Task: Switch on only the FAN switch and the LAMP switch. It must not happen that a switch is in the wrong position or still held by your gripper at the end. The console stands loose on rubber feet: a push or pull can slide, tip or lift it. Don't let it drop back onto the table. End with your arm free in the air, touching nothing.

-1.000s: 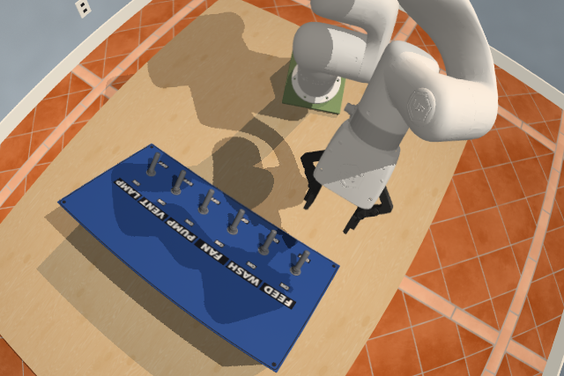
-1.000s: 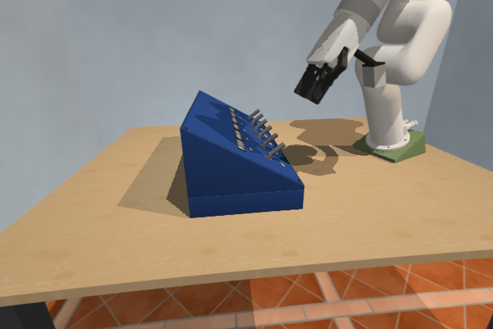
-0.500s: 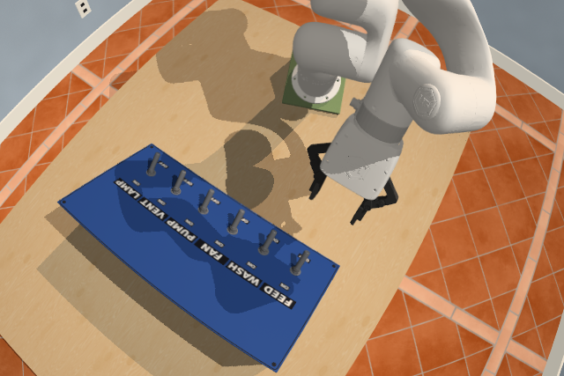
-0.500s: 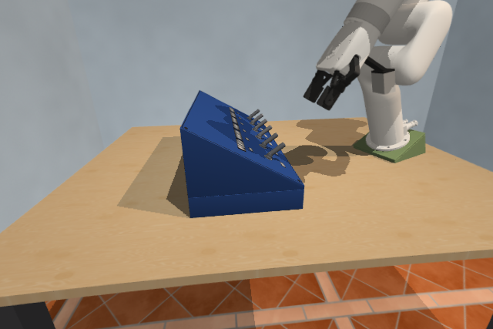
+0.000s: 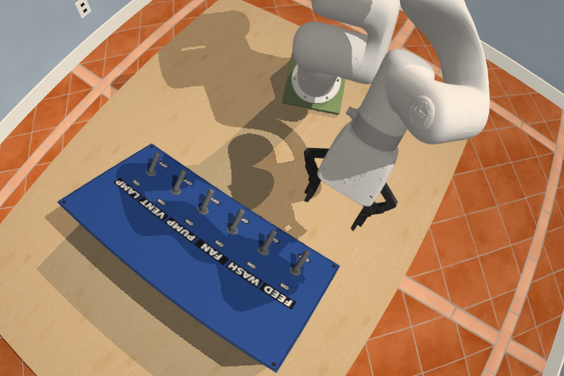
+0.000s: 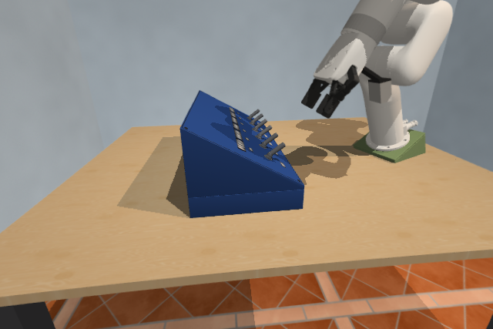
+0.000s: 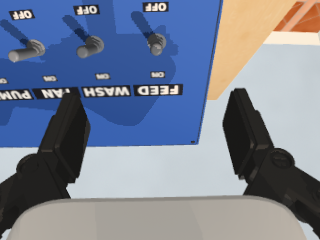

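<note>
The blue wedge-shaped console (image 5: 104, 221) (image 6: 239, 182) (image 7: 125, 125) stands on the table with six grey toggle levers in a row. Its labels read LAMP, VENT, PUMP, FAN, WASH, FEED. The FAN lever (image 5: 235, 220) (image 6: 264, 131) (image 7: 27, 50) and the LAMP lever (image 5: 152, 165) (image 6: 253, 114) both lean toward the OFF side, like the others. My gripper (image 5: 333, 211) (image 6: 317, 107) (image 7: 155, 107) is open and empty. It hovers above and behind the console's FEED end and touches nothing. In the wrist view only the FAN, WASH and FEED levers show.
The wooden table (image 5: 387, 244) (image 6: 358, 217) carries the console and the arm's green base (image 5: 314, 99) (image 6: 397, 150) at the back. The table's edge runs close to the console's FEED end. A tiled floor lies below.
</note>
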Motion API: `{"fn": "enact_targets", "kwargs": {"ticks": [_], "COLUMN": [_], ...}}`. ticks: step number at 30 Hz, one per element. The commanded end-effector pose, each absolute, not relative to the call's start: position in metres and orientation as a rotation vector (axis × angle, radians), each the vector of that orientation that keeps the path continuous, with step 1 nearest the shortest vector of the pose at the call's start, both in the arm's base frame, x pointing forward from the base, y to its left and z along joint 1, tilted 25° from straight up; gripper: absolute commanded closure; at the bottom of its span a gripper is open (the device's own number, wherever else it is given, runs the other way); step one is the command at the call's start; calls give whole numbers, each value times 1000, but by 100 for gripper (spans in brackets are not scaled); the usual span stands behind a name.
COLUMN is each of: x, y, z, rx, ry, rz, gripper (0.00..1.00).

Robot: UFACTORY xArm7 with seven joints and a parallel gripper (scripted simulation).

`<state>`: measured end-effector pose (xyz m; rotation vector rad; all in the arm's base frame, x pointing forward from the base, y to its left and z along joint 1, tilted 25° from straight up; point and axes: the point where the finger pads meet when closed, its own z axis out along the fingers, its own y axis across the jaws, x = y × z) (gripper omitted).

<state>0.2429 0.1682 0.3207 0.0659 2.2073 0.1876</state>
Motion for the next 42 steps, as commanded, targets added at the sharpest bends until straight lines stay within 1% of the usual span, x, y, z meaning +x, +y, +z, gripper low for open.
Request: {"fn": "enact_targets", "kwargs": {"ticks": [1,14,42], "x": [256,283,284], "y": [171,174,175], "z": [312,292,292], "rx": [66,66,66], "ry": [2205,2205,2205], "rz": [189,189,189], "gripper": [0,0,0]}}
